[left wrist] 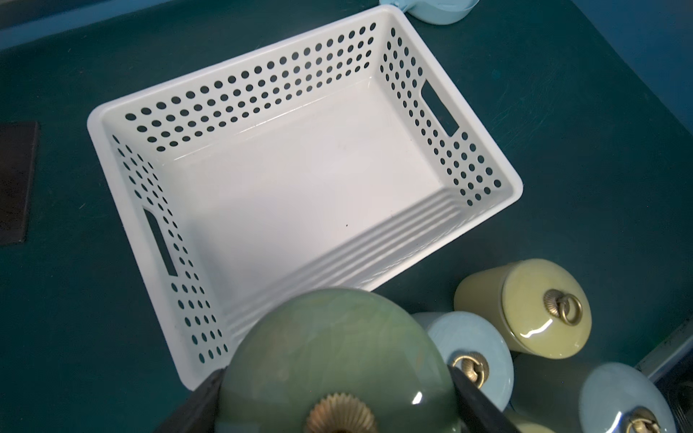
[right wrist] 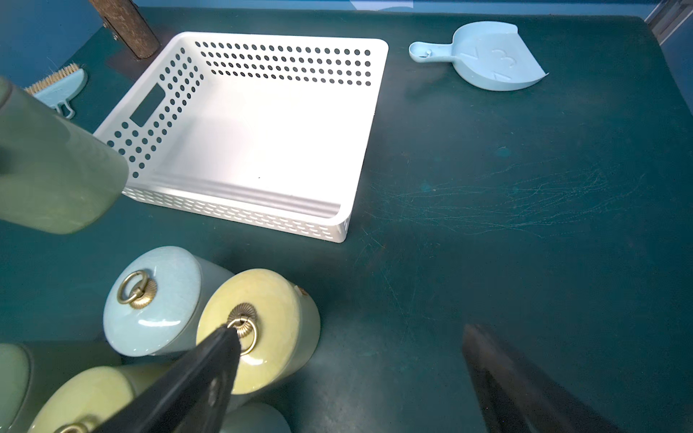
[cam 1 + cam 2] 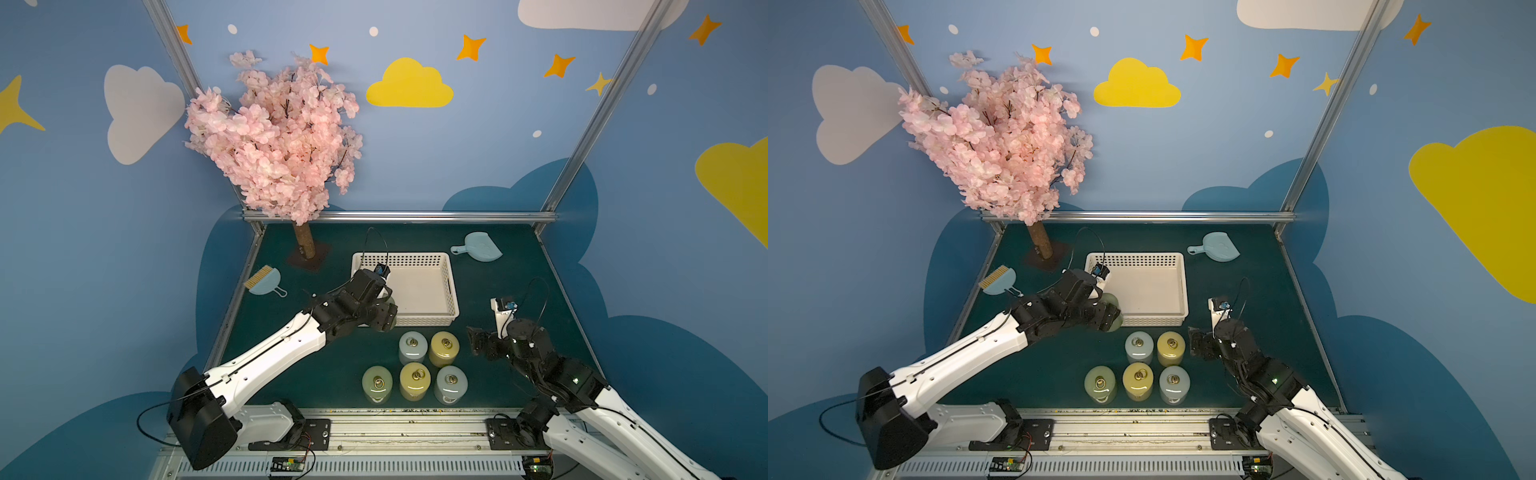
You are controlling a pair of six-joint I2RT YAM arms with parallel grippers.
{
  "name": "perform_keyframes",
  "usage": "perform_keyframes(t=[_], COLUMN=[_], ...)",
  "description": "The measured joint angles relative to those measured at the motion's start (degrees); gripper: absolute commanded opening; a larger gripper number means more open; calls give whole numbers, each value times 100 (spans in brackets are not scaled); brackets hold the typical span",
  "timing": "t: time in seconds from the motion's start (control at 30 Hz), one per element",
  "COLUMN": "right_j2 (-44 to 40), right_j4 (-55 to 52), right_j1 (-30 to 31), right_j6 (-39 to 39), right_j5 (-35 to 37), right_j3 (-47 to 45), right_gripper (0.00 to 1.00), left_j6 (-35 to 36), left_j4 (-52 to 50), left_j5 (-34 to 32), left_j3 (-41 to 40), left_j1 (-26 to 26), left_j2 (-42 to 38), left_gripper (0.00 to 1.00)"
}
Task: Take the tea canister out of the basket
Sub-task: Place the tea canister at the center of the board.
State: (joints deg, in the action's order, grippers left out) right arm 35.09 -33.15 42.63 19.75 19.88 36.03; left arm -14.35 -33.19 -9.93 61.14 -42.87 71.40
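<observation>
- Two blue canisters (image 3: 412, 347) (image 3: 450, 384)
- Two yellow canisters (image 3: 444, 348) (image 3: 414, 380)
- One pale green canister (image 3: 377, 383)
- One darker green canister (image 1: 337, 348)
- One basket (image 3: 415, 259), 12 o'clock from the blue canisters
- One dustpan (image 3: 478, 247), 1 o'clock
- One brush (image 3: 262, 281), 10 o'clock
- One blossom tree (image 3: 282, 137), 11 o'clock
- Two robot arms (image 3: 270, 353) (image 3: 577, 380)

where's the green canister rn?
The green canister is gripped in the left tool. The right wrist view shows it lifted and tilted at the basket's near-left corner, just behind the five standing canisters.
</observation>
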Motion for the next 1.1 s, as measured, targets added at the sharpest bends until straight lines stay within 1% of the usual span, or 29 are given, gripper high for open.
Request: perform_keyframes(t=[0.27, 0.57, 0.9, 1.1], right_j2=[238, 247, 269, 264], right_j4=[79, 114, 151, 151], right_j1=[0, 0, 0, 0], right_j6=[2, 96, 131, 129], right_j5=[7, 9, 9, 9], right_j3=[0, 0, 0, 0], right_gripper=[98, 99, 98, 98], left_j6=[-2, -26, -20, -15], left_j4=[-114, -114, 125, 361], left_j5=[151, 280, 267, 205], left_j3=[-608, -1178, -1445, -1622], left_j1=[-55, -227, -380, -448], left_j2=[-614, -1128, -1132, -955], left_gripper=[41, 40, 40, 39])
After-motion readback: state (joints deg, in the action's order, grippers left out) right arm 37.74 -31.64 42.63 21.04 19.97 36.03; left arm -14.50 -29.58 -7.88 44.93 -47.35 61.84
